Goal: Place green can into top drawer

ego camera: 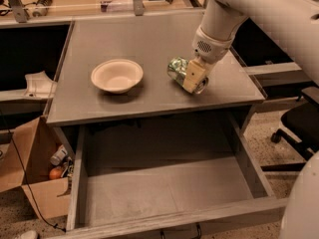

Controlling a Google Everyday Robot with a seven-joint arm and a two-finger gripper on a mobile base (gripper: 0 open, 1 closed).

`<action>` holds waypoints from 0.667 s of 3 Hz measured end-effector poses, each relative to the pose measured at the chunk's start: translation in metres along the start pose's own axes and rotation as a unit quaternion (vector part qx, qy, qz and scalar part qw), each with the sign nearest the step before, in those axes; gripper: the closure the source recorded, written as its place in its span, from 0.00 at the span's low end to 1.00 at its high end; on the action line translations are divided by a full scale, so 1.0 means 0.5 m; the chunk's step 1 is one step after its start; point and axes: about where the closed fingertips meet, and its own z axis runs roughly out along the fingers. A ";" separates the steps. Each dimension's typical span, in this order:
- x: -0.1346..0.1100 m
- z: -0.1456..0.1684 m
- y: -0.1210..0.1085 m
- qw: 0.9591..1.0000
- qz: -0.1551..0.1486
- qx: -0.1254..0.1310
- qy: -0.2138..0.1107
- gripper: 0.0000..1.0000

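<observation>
The green can [178, 70] is held in my gripper just over the grey desk top [149, 44], right of centre. My gripper [193, 78] hangs from the white arm at the upper right and is down around the can's right part, its tan fingers [192, 73] against the can. The top drawer [164, 188] is pulled out wide below the desk's front edge. Its inside is bare grey wood.
A cream round bowl [117, 75] sits on the desk left of the can. A cardboard box [35, 173] with small items stands on the floor at the left. A black office chair [299, 118] stands at the right.
</observation>
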 end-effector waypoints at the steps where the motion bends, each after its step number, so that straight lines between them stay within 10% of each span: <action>1: 0.007 -0.052 0.012 0.999 -0.024 -0.001 -0.024 1.00; 2: 0.032 -0.114 0.049 0.995 -0.081 0.001 -0.059 1.00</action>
